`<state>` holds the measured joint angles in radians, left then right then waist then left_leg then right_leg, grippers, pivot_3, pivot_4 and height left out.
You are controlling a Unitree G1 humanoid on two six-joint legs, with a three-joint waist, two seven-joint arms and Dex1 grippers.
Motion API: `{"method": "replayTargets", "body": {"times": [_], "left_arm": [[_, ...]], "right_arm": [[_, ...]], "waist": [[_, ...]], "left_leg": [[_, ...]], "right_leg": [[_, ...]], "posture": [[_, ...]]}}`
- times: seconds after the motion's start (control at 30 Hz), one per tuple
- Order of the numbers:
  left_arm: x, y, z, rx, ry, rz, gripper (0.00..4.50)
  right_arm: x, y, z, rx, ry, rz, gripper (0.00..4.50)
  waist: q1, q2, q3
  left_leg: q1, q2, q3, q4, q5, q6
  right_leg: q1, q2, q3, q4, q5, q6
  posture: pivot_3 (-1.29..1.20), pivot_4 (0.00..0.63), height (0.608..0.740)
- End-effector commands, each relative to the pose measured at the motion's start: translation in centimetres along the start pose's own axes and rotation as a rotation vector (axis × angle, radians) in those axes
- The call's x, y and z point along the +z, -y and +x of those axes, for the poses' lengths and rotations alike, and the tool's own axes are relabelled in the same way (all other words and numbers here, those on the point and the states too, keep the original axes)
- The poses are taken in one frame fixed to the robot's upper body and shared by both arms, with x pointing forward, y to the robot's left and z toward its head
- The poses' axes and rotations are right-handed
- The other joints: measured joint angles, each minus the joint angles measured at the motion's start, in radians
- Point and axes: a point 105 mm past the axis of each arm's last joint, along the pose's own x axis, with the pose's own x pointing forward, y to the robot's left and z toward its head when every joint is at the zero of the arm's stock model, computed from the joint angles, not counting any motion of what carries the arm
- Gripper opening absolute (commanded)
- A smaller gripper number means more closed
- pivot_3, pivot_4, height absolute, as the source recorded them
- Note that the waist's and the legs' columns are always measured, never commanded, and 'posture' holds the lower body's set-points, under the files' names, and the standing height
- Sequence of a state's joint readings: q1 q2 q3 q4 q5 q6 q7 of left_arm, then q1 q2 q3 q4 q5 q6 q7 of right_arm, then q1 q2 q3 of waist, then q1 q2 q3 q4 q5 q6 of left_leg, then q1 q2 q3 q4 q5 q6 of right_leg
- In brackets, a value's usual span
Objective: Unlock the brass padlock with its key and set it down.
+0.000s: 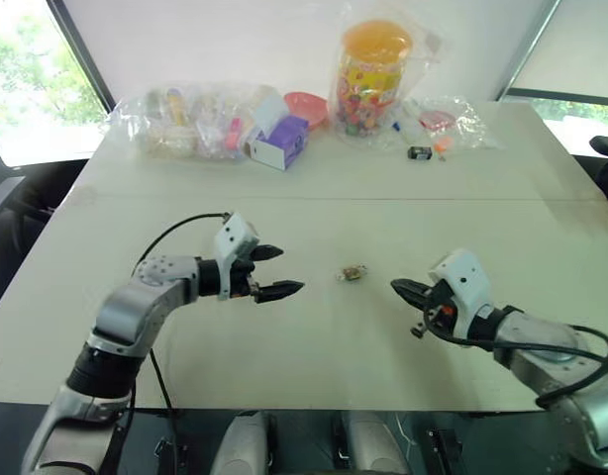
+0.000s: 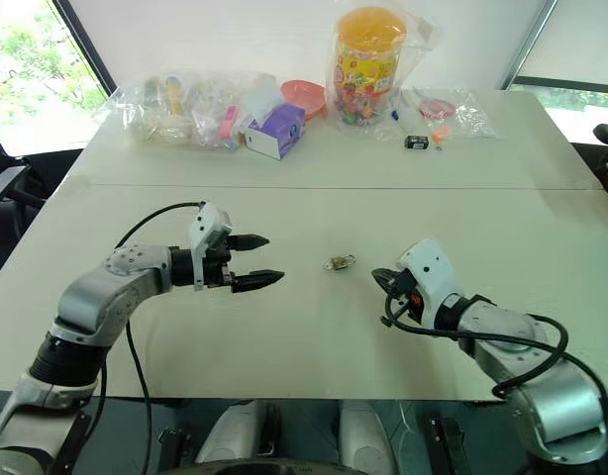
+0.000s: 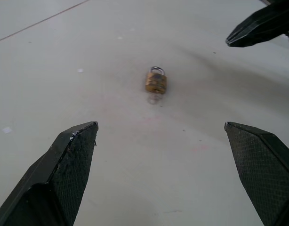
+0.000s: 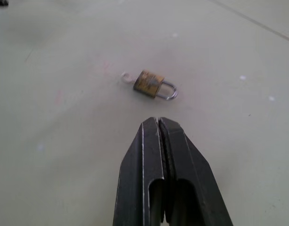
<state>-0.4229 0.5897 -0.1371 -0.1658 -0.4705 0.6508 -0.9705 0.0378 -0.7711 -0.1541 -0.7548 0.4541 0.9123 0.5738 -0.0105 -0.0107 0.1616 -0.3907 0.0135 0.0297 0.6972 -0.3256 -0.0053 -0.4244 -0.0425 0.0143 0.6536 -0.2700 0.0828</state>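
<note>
A: Item: brass padlock (image 3: 156, 81), lying flat on the bare table (image 1: 314, 336), between the two grippers, touching neither; small key seated in its base.

B: Left gripper (image 1: 274, 272)?

A: Fingers spread wide, aimed at the padlock. Right gripper (image 4: 158, 123) pinched shut, empty.

B: Handling advice?

A: Probably clamp the padlock's body by its sides, leaving key and shackle exposed.

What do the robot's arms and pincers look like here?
Both arms are silver-grey metal with black joint segments and loose black cables. Each wrist carries a white camera housing. The left pincer and right pincer each have two black tapered fingers with finely textured pads.
</note>
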Motion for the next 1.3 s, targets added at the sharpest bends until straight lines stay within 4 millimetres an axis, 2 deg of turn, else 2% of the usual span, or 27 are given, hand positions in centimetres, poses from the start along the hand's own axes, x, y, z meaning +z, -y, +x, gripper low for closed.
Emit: {"method": "replayTargets", "body": {"times": [0.03, 0.23, 0.4, 0.6, 1.03, 1.13, 1.3], "left_arm": [[1.0, 0.3, -0.2, -0.048, 0.019, 0.053, 4.48], [1.8, 0.2, 0.3, -0.049, 0.065, 0.048, 4.48], [1.4, 0.3, 0.5, -0.037, 0.057, 0.057, 4.48], [1.3, 0.2, 0.8, -0.035, 0.054, 0.063, 4.48], [1.5, 0.1, 0.9, -0.012, 0.066, 0.084, 4.48], [1.7, 0.0, 0.9, -0.009, 0.069, 0.086, 4.5], [1.9, -0.2, 0.9, 0.002, 0.071, 0.092, 4.5]], "right_arm": [[1.0, 0.0, -0.7, 0.032, 0.005, -0.066, 0.0], [1.5, 0.5, -0.8, 0.038, 0.011, -0.106, 0.0], [1.8, 0.5, -0.7, 0.054, 0.011, -0.153, 0.0], [1.9, 1.7, -0.6, 0.059, 0.011, -0.201, 0.0], [2.0, 3.0, 0.6, 0.132, -0.007, -0.274, 0.0], [1.9, 3.5, 1.5, 0.16, -0.009, -0.275, 0.9], [1.7, 4.5, 4.0, 0.235, -0.003, -0.283, 3.49]], "waist": [[0.0, -0.001, 0.0], [0.001, -0.001, 0.001], [0.001, -0.001, 0.001], [0.001, -0.001, 0.001], [0.001, -0.001, 0.001], [0.0, -0.001, 0.001], [-0.003, -0.001, 0.001]], "left_leg": [[0.0, 0.0, 0.0, 0.0, 0.0, 0.0], [0.0, 0.0, 0.0, 0.0, 0.0, 0.0], [0.0, 0.001, 0.0, 0.0, 0.0, 0.0], [0.0, 0.0, 0.0, 0.0, 0.0, 0.0], [0.0, 0.0, 0.0, 0.001, 0.0, 0.0], [0.0, 0.0, 0.0, 0.001, 0.0, 0.0], [0.0, 0.001, 0.0, 0.001, 0.0, 0.0]], "right_leg": [[0.0, 0.0, 0.0, 0.0, 0.0, 0.0], [0.0, -0.001, 0.0, 0.0, 0.0, 0.0], [0.0, -0.001, 0.0, 0.0, 0.0, 0.0], [0.0, -0.001, 0.0, 0.0, 0.0, 0.0], [0.0, -0.001, 0.0, 0.0, 0.0, 0.0], [0.0, -0.001, 0.0, 0.0, 0.0, 0.0], [0.0, -0.001, 0.0, 0.001, 0.0, 0.0]], "posture": [[0.0, 0.15, 0.735], [0.0, 0.15, 0.735], [0.0, 0.15, 0.735], [0.0, 0.15, 0.735], [0.0, 0.15, 0.735], [0.0, 0.15, 0.735], [0.0, 0.15, 0.735]]}}
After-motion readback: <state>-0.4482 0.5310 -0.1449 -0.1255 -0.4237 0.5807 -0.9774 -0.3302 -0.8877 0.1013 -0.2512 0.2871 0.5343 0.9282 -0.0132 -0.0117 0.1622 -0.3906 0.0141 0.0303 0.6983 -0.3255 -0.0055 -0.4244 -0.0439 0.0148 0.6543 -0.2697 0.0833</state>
